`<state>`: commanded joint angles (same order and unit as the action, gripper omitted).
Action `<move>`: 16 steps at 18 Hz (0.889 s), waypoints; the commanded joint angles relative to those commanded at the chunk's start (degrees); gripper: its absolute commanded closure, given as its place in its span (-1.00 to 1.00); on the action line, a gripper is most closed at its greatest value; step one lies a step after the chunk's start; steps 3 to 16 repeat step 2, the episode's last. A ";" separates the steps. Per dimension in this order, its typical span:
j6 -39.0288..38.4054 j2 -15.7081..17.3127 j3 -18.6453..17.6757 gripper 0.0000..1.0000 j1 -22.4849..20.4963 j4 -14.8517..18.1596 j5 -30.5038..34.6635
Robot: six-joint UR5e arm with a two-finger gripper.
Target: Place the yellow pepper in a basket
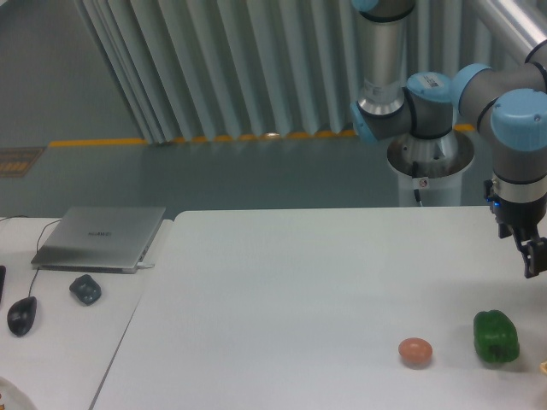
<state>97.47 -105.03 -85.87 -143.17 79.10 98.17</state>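
The yellow pepper cannot be made out anywhere in the frame, so its pointing direction, long axis and position relative to the gripper cannot be told; only a tiny pale sliver is seen at the right edge near the bottom, too small to identify. A white table [282, 290] is seen filling the lower half of the frame, with a second white desk [60, 342] butted against it at lower left. A green pepper [497, 336] is seen at lower right of the table, and an orange-brown egg-like ball [415, 351] lies just left of it, apart. The gripper [534, 256] is cut off by the right edge, raised above the table, above and right of the green pepper; whether its fingers are apart or together cannot be told. On the desk a closed silver laptop [101, 237], a dark mouse [22, 315] and a small dark lump [85, 289] are seen. Behind, a grey floor with a yellow stripe [94, 142] and pale pleated curtains [214, 60] are shown.
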 joint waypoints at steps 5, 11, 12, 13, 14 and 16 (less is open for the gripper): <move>-0.09 -0.09 -0.18 -1.00 0.18 -0.26 0.00; -0.09 -0.09 -0.18 -1.00 0.18 -0.26 0.00; -0.09 -0.09 -0.18 -1.00 0.18 -0.26 0.00; -0.09 -0.09 -0.18 -1.00 0.18 -0.26 0.00; -0.09 -0.09 -0.18 -1.00 0.18 -0.26 0.00; -0.09 -0.09 -0.18 -1.00 0.18 -0.26 0.00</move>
